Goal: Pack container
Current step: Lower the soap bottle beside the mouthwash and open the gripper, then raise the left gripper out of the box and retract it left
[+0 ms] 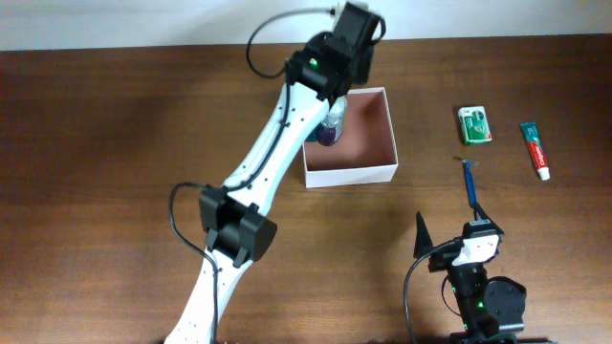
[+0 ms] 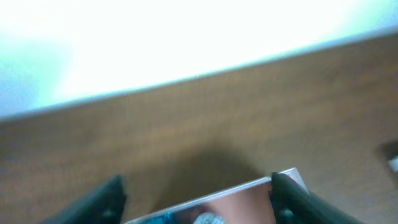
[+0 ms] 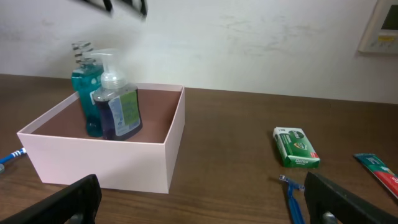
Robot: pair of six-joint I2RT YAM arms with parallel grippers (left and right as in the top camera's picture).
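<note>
The container (image 1: 351,175) is a square white box with a pinkish-brown inside, at the table's middle back. A blue soap bottle (image 3: 118,109) with a white pump and a teal pump bottle (image 3: 87,93) stand upright in its far left corner. My left gripper (image 2: 197,180) hangs above that corner, open, with nothing between its fingers; the container's rim (image 2: 211,200) and the bottle tops show just below it. My right gripper (image 3: 205,211) is open and empty, low over the table in front of the container and apart from it.
Right of the container lie a small green packet (image 1: 474,125), a toothpaste tube (image 1: 535,150) and a blue razor (image 1: 470,182), the razor just beyond the right gripper. The tip of a blue object (image 3: 9,157) shows past the container's left side. The left arm (image 1: 277,143) crosses the table diagonally.
</note>
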